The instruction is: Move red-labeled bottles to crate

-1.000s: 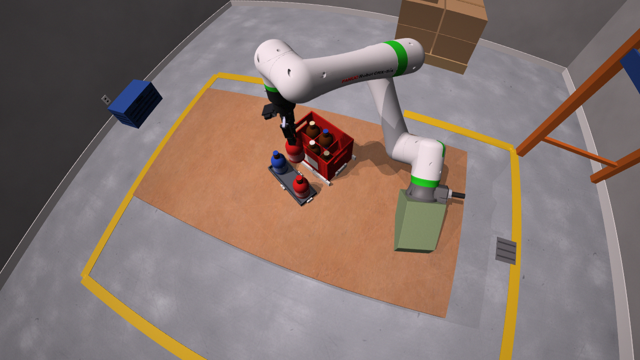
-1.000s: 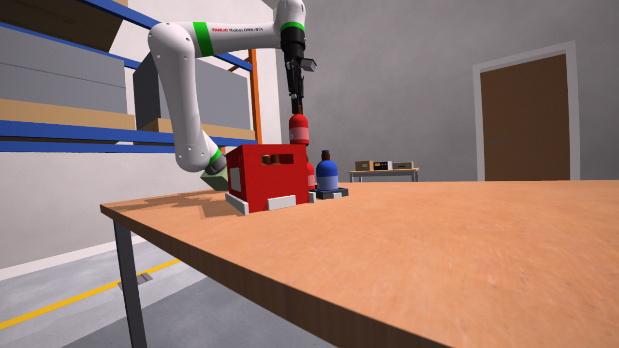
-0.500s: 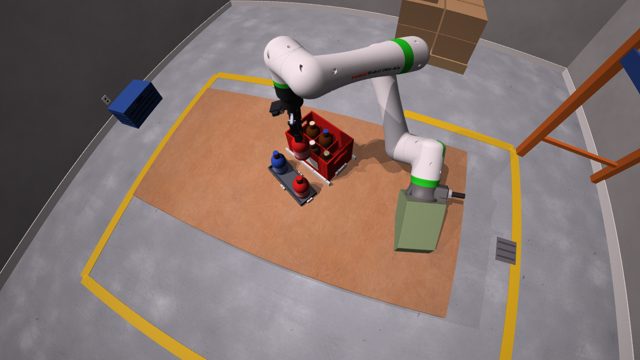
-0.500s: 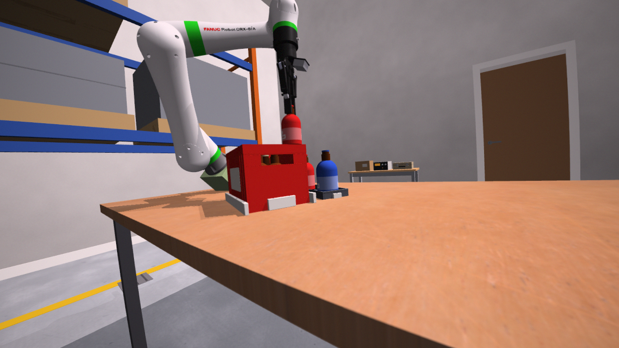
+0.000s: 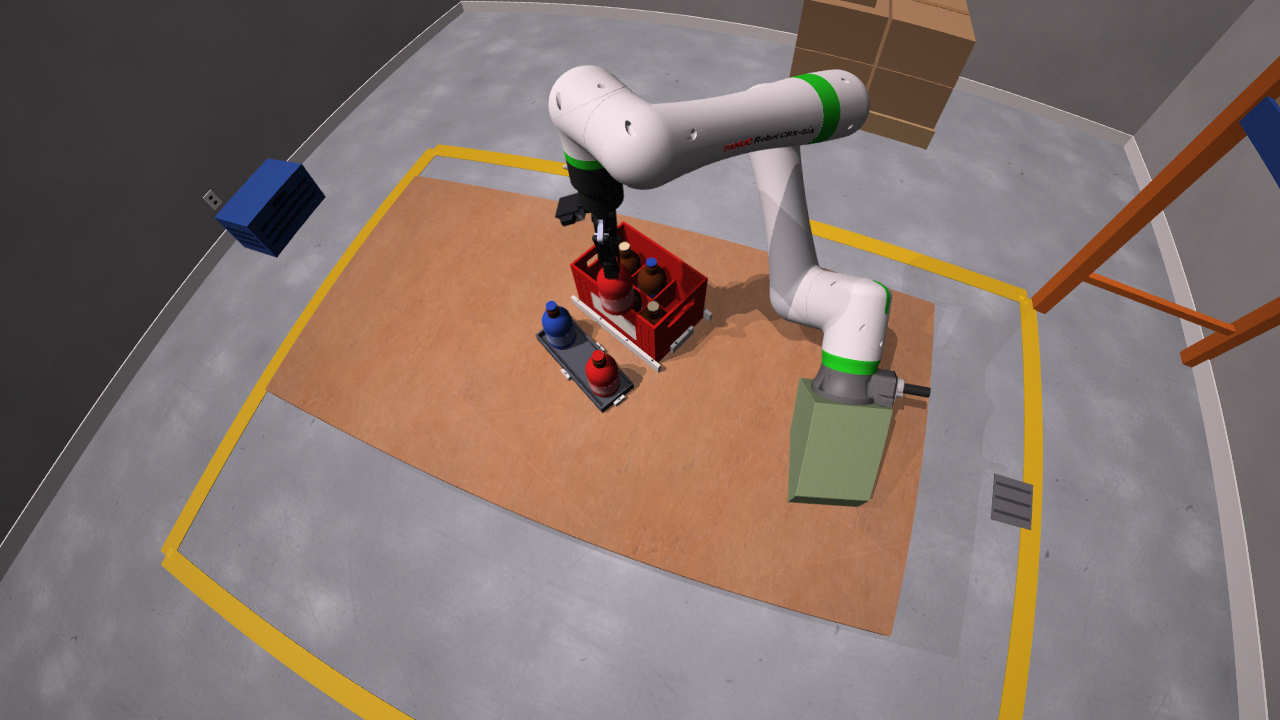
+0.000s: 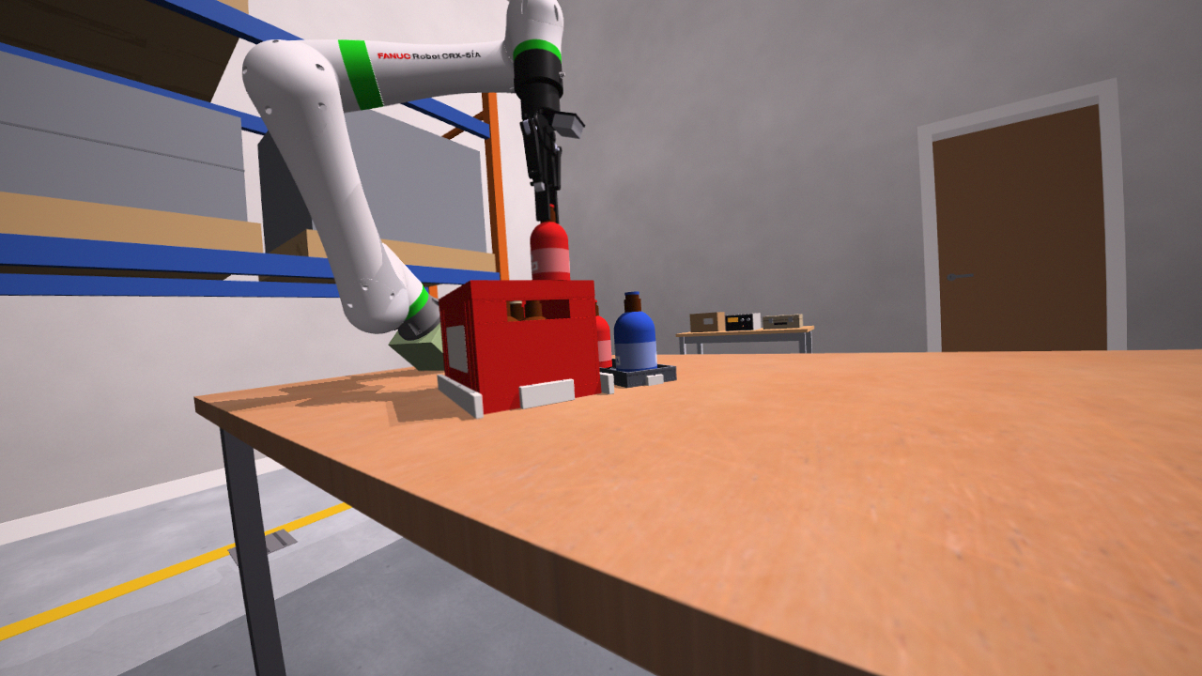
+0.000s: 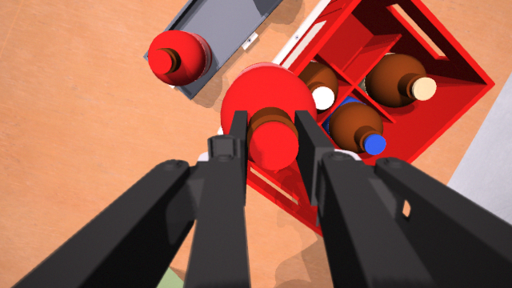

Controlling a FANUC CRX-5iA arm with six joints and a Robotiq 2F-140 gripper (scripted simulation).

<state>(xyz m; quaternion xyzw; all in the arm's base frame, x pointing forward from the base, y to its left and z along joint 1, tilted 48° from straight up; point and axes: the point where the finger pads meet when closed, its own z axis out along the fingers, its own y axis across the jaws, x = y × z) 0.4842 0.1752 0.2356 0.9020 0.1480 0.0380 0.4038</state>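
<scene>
My gripper (image 7: pixel 270 130) is shut on the neck of a red-labeled bottle (image 7: pixel 269 104) and holds it upright above the red crate (image 5: pixel 642 298), over the crate's side nearest the tray. In the side view the held bottle (image 6: pixel 549 250) hangs just above the crate's rim (image 6: pixel 519 345). The grey tray (image 5: pixel 583 367) holds another red-labeled bottle (image 5: pixel 601 372) and a blue-labeled bottle (image 5: pixel 557 324). The crate holds four brown bottles, with a white cap (image 7: pixel 322 98), a blue cap (image 7: pixel 374 144) and two cream caps (image 7: pixel 424 89). An empty slot (image 7: pixel 352 38) shows at the crate's far corner.
White guide strips (image 6: pixel 546 392) lie against the crate's foot. The arm's green base block (image 5: pixel 838 440) stands at the table's right side. A shelf rack (image 6: pixel 126 168) is behind the arm.
</scene>
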